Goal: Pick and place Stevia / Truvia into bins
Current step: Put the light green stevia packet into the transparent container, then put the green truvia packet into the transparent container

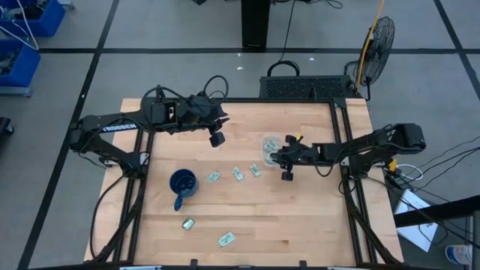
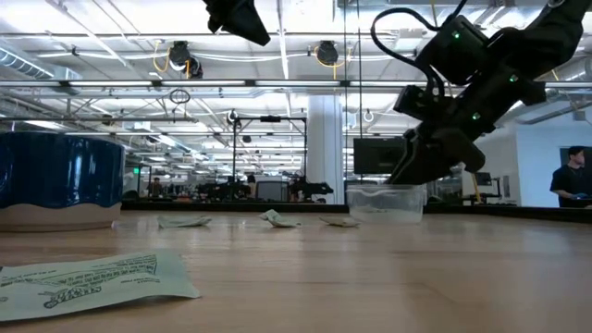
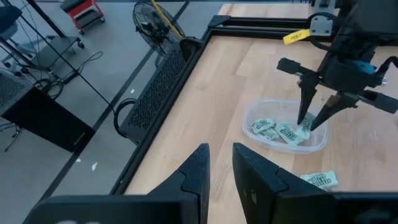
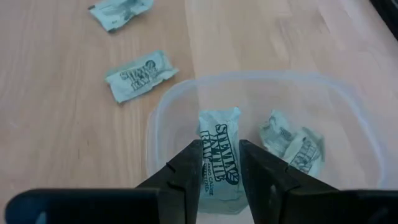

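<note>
High: bin (image 1: 269, 143) holds a few packets; five packets (image 1: 235, 174) left on the wood table (image 1: 300, 225), near the mug (image 1: 182, 183).

Low: right gripper (image 2: 407, 176) over the bin, big hall behind (person at far right).

Left wrist: left gripper (image 3: 219, 163) idle above the table's far side, fingers slightly apart, empty.

Right wrist: right gripper (image 4: 219, 163) fingers straddle a packet (image 4: 219, 155) in the bin; pinched or let go, can't tell.

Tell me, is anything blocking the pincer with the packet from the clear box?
No, nothing visible. The right pincer is already over the clear box, pinching a Stevia packet that hangs down inside it. Other packets lie in the box to one side, not under it.
</note>
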Available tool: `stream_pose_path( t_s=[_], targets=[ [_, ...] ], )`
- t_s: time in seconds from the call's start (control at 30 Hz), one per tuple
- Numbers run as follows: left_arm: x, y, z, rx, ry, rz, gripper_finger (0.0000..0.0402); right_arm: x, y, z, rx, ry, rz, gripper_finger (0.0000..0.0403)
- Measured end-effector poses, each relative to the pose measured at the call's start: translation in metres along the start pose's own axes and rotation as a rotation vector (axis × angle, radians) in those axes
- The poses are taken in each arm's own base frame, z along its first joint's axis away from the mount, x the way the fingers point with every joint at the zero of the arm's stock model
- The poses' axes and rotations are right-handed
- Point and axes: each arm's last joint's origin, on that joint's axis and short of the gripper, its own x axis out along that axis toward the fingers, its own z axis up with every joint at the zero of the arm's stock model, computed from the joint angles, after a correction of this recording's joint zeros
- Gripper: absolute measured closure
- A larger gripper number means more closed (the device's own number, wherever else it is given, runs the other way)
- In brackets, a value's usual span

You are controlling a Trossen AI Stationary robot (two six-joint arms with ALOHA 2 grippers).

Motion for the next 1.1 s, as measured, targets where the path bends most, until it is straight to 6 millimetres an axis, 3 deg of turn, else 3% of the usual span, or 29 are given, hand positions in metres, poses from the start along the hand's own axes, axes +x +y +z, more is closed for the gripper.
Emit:
stream_pose_path(
  t_s=[0.23,0.53,0.8,0.97,1.1],
  targets=[
    [0.000,0.000,0.000,-0.001,-0.004,0.000,0.0325,0.001,0.001,0.002,0.003,-0.028,0.024,0.0294],
    [0.000,0.000,0.000,0.015,-0.003,0.000,0.0325,-0.001,0.000,0.010,-0.041,-0.102,0.015,0.0216],
    [-0.001,-0.005,-0.013,0.018,0.125,-0.120,0.0325,-0.027,0.018,0.057,-0.104,-0.325,0.068,0.0198],
    [-0.009,-0.024,-0.026,0.045,0.256,-0.387,0.0325,-0.042,0.045,0.076,-0.152,-0.407,0.159,0.0199],
    [-0.015,-0.059,-0.041,0.079,0.317,-0.570,0.0325,-0.049,0.062,0.075,-0.136,-0.414,0.225,0.0205]
  ],
)
